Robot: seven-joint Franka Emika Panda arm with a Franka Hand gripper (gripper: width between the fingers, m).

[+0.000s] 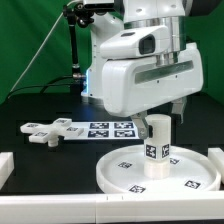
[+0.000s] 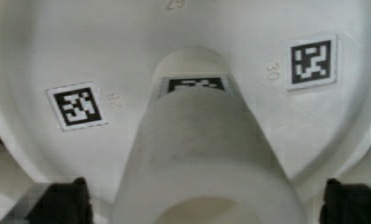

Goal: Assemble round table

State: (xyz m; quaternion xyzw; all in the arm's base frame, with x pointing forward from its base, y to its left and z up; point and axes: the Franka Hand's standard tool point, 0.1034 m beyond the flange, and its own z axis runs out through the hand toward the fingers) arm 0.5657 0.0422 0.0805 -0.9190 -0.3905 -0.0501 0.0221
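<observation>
Now the fingers stand spread wide above the leg; it stands upright on the disc.

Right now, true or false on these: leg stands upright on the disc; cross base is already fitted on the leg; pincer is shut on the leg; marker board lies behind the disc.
1. The leg stands upright on the round disc. True.
2. The cross base is fitted on the leg. False: it lies flat on the table, toward the exterior view's left, apart from the disc.
3. The pincer is shut on the leg. False: it is open, the leg between its fingertips.
4. The marker board lies behind the disc. True.
</observation>
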